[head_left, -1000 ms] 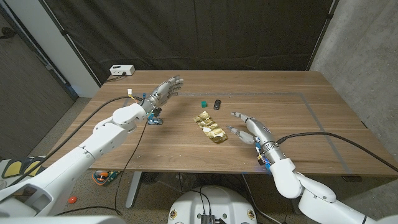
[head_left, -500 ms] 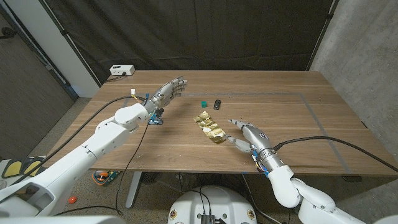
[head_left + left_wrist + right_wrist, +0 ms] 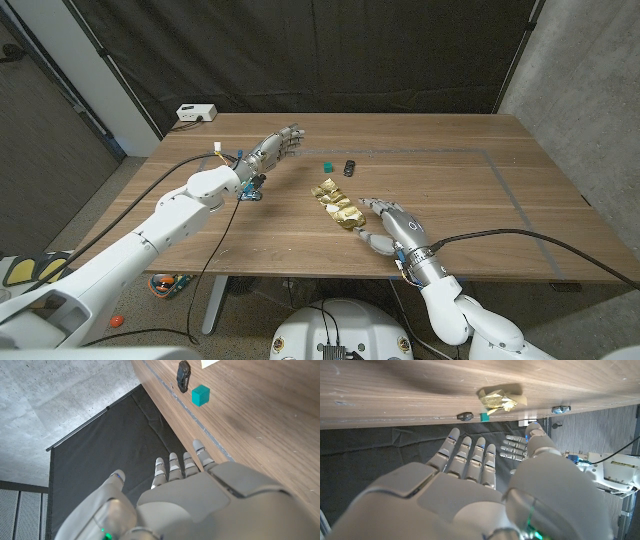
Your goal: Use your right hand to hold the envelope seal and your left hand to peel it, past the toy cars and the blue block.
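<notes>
The table (image 3: 480, 190) is brown wood with a visible grain and a dull, matt finish. On it the envelope (image 3: 336, 203) looks like crinkled gold foil — shiny, creased, catching light in patches. The blue block (image 3: 327, 166) seems smooth plastic, teal and evenly matt; the dark toy car (image 3: 349, 167) beside it is glossy black. Both the left hand (image 3: 272, 148) and the right hand (image 3: 392, 223) have smooth grey-silver shells, a satin sheen like moulded plastic or painted metal. Behind hangs black matt cloth (image 3: 330, 50) — softly wrinkled.
</notes>
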`<state>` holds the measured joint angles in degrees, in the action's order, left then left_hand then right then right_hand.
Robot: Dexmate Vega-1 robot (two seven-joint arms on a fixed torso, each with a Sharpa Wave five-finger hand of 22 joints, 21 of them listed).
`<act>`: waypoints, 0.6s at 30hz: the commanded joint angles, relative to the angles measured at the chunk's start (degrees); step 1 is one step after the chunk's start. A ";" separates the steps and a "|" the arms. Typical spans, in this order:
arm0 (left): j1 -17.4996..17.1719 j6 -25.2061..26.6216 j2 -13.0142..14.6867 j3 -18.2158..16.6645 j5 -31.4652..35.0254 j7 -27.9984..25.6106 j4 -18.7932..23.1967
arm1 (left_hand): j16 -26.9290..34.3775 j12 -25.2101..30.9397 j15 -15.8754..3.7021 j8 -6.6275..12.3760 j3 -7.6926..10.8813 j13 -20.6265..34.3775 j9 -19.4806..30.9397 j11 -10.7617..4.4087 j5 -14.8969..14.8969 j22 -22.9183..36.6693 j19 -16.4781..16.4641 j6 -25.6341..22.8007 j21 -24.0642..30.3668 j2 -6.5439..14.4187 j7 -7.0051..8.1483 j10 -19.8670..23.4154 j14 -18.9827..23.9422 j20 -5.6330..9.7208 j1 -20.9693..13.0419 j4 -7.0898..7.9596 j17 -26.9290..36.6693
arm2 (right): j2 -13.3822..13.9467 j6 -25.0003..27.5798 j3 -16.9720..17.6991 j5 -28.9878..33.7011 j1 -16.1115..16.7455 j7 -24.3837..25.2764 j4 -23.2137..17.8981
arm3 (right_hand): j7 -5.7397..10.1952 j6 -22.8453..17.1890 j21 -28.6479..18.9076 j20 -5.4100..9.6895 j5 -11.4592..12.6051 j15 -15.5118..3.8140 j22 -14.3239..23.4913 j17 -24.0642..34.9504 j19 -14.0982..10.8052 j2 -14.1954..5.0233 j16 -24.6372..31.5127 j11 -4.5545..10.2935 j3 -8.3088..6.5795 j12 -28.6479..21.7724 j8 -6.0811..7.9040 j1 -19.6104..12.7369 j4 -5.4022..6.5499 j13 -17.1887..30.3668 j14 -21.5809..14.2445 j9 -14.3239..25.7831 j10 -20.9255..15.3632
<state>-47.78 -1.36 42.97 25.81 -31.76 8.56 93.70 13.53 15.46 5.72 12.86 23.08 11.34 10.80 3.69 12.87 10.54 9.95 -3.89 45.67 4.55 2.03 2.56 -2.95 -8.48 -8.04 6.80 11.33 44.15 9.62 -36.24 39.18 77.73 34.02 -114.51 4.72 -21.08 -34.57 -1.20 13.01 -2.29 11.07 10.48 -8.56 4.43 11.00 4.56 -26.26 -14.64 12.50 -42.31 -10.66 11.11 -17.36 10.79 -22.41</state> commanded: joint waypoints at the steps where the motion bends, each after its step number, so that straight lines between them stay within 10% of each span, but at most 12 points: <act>1: 0.85 -0.34 -0.35 0.23 -0.46 1.23 -0.97 | -0.31 -0.15 0.33 -0.04 -0.12 0.12 0.18 0.11 -0.25 0.16 5.45 -0.46 -0.02 0.04 -0.17 0.19 0.42 -0.43 -0.19 0.14 0.23 | -2.67 0.85 -3.61 4.28 -2.73 3.50 4.95 | 1.12 -0.94 -0.48 0.77 0.89 -4.50 0.16 0.29 -0.41 0.74 0.31 1.26 -0.07 -0.39 0.58 -1.22 0.59 0.23 -0.37 0.25 -0.51; 18: 1.28 -0.91 -0.49 -0.16 -1.74 2.77 -2.14 | -0.39 -0.27 0.37 -0.21 -0.40 0.14 0.20 0.31 -0.22 0.19 5.38 -0.60 -0.20 -0.01 -0.21 0.40 0.49 -0.51 0.17 0.43 0.27 | -5.61 1.00 -7.81 6.05 -7.01 6.49 11.33 | 4.71 -3.67 -0.31 2.02 2.94 -5.34 0.15 0.80 -0.26 2.06 0.17 4.58 -0.04 -0.89 1.43 -4.26 0.74 0.36 0.72 0.33 -2.69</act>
<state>-46.88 -1.87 42.66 25.89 -32.74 10.28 92.40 13.53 15.24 5.94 12.86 22.85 11.34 10.80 3.68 12.87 10.53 9.95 -4.10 45.67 4.55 1.81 2.56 -2.73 -8.48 -8.04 7.04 11.32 40.41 10.49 -41.41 43.62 73.18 38.16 -106.93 8.95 -24.06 -34.57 0.45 15.29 -2.13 11.07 11.08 -8.56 6.34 11.00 8.34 -26.00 -15.20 13.61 -45.53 -9.94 11.41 -16.80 10.78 -24.75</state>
